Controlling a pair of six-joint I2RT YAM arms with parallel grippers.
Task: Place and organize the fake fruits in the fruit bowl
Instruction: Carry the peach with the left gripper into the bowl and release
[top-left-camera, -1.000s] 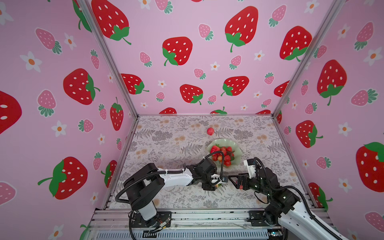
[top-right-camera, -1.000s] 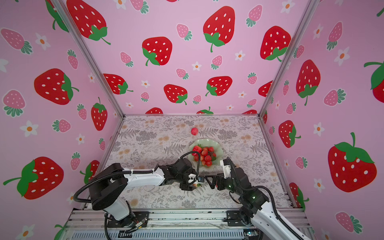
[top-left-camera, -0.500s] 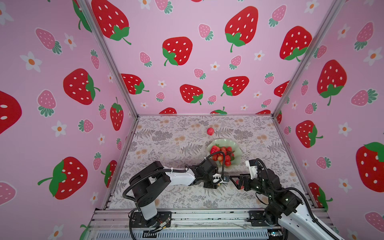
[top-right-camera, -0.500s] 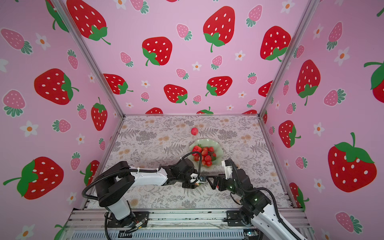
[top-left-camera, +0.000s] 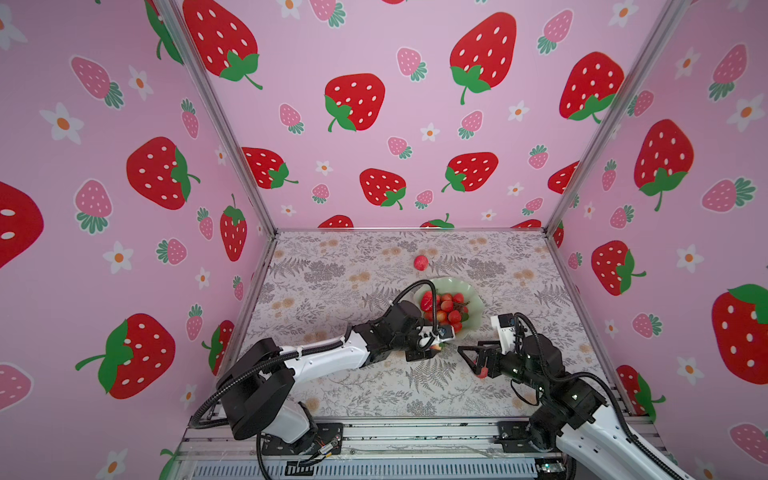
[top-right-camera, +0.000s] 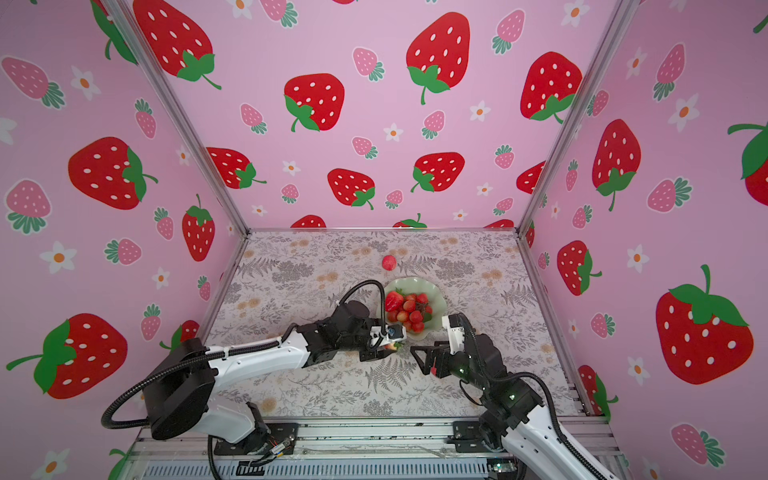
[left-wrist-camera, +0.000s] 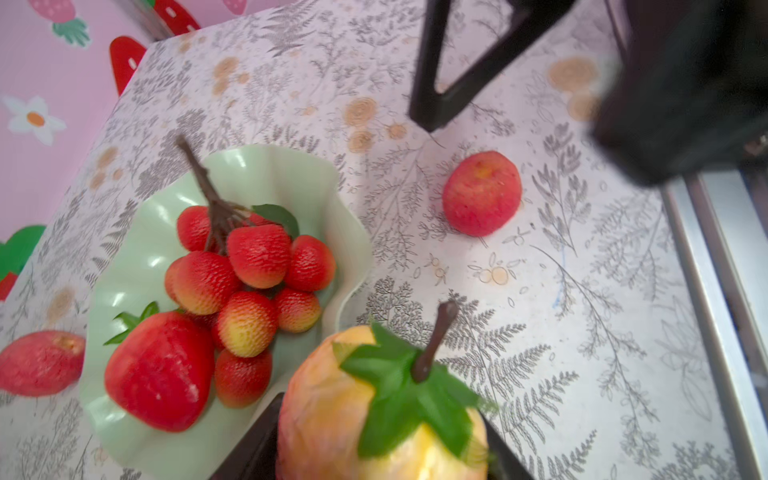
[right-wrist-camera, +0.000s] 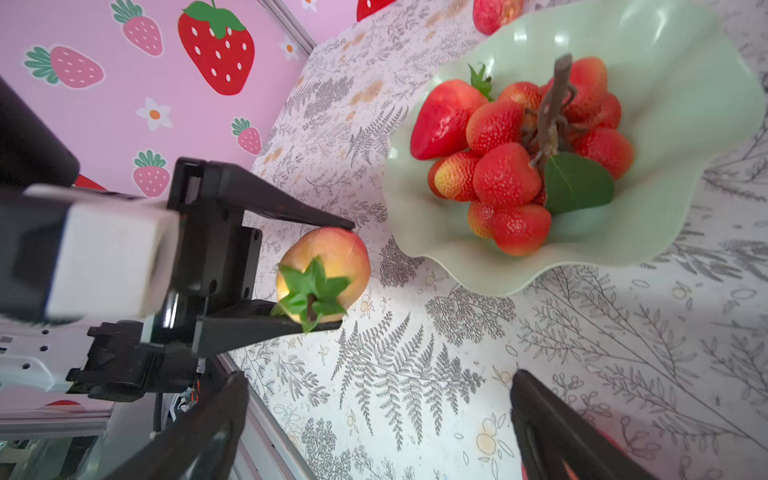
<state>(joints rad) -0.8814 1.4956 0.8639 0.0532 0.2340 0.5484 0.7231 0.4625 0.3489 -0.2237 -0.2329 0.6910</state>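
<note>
Left gripper (right-wrist-camera: 347, 275) pinches a yellow-red pear (left-wrist-camera: 332, 407) just beside the mint-green fruit bowl (right-wrist-camera: 685, 124), which holds a strawberry (right-wrist-camera: 446, 120) and a bunch of red fruits (right-wrist-camera: 507, 174). Right gripper (right-wrist-camera: 379, 374) is spread wide and empty, near a round red fruit (left-wrist-camera: 482, 193)

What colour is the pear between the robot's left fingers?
The pear is yellow-orange blushing red, with green leaves; the right wrist view shows it best.
</note>
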